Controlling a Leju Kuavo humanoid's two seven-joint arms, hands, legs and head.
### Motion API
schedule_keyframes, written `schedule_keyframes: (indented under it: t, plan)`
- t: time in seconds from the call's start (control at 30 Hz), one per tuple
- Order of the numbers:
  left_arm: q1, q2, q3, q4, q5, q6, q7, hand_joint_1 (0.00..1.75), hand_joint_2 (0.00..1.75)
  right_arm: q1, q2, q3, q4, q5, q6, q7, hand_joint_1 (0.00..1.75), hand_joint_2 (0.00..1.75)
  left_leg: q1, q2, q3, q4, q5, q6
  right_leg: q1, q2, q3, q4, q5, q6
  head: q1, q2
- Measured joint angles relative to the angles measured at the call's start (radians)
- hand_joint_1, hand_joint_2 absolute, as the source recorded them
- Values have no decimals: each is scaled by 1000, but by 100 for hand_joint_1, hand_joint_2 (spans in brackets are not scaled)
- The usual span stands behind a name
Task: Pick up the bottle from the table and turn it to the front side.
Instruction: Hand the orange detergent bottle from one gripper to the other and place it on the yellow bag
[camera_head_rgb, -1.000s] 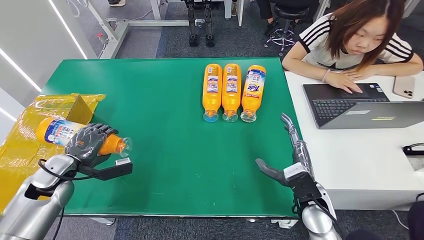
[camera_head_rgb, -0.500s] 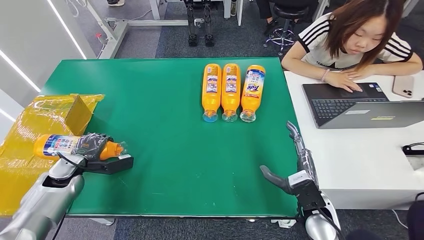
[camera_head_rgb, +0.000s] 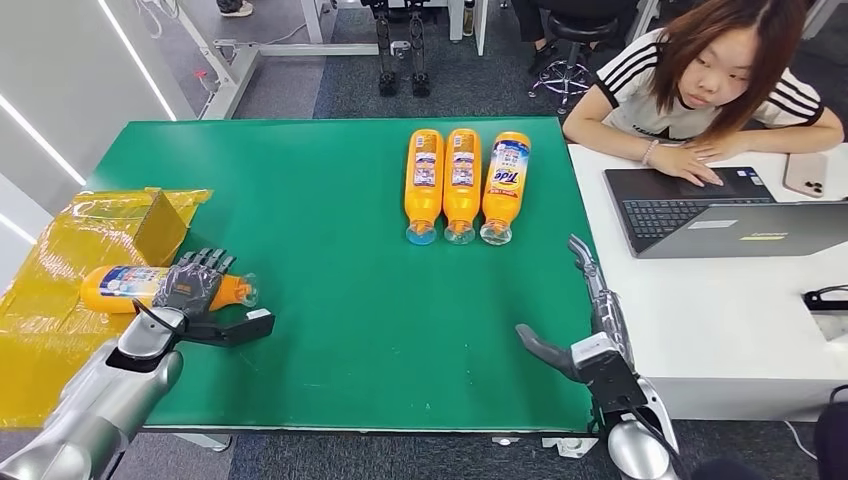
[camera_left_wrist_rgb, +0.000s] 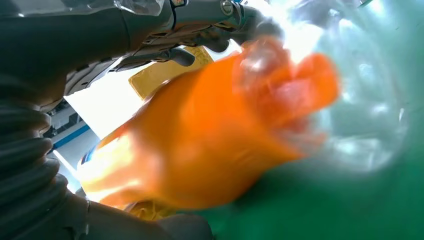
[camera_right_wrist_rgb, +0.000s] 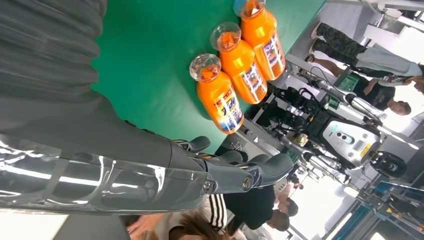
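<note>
At the lower left of the head view, the left hand (camera_head_rgb: 192, 285) lies with its dark fingers opened out over the neck end of an orange plastic detergent bottle with a white-and-blue label and clear cap (camera_head_rgb: 140, 287). The bottle lies on its side at the left edge of the green tabletop (camera_head_rgb: 320, 300), its base reaching over the crinkled yellow plastic sheet (camera_head_rgb: 50, 300) and its cap pointing toward the middle of the frame. In the left wrist view the bottle (camera_left_wrist_rgb: 210, 145) looms close and blurred against the palm, but the hand is letting go of it. Whether the bottle rests on the tabletop or is just lifted cannot be told.

At the lower right of the head view, the right hand (camera_head_rgb: 585, 320) hangs above the tabletop edge with fingers spread, holding nothing; the right wrist view shows its fingers (camera_right_wrist_rgb: 250, 172) loose and apart.

Three more orange bottles in a row (camera_head_rgb: 465, 185) lie side by side at the upper middle of the frame, caps toward the robot. A person (camera_head_rgb: 715, 80) sits at the upper right beside an open grey laptop (camera_head_rgb: 715, 210).

By my judgement the bottle is being released and the task is near its end: the label faces partly upward, and the bottle has been turned.
</note>
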Motion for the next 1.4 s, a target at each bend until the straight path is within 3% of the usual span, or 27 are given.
schedule_keyframes:
  t: [0.4,0.7,0.8,0.97,1.07,1.2,1.3,1.4]
  plan:
    - [-17,-26,6,37,39,8,-54,0,175,-26,-3,15,5,-17,10,16,0,175,0,-1,2,0,1,-1,0,-2,2,1,0,0,0,0]
    - [18,-79,107,16,306,14,-257,0,175,-22,-5,15,9,-24,8,18,0,175,-1,-5,1,0,1,0,-1,-5,2,0,0,0,0,0]
    - [97,-116,170,-90,509,43,-327,0,175,-3,-5,15,7,-28,0,18,0,175,-1,-4,0,1,1,0,-1,-4,0,0,0,0,0,0]
    - [230,-156,209,-415,535,178,-179,0,175,18,-6,15,12,-34,-6,13,0,175,-1,-1,-3,1,0,0,-1,0,-3,0,0,0,0,0]
    - [277,-161,229,-592,508,315,-165,0,175,13,-6,17,28,-44,-8,6,0,175,0,-1,-4,1,0,0,-1,-1,-4,0,-1,0,0,0]
    - [327,-183,287,-766,518,446,-267,0,175,0,-6,25,64,-59,-17,-6,0,175,0,-1,-5,0,0,0,-1,-1,-4,0,-1,1,0,0]
    - [358,-220,336,-855,623,455,-375,0,175,-10,-6,32,91,-70,-33,-17,0,175,0,-2,-5,0,0,0,-1,-2,-4,0,-1,1,0,0]
    - [375,-243,361,-909,656,454,-394,0,175,-15,-6,39,107,-74,-40,-20,0,175,0,-2,-5,0,0,0,-1,-2,-4,0,-1,1,0,0]
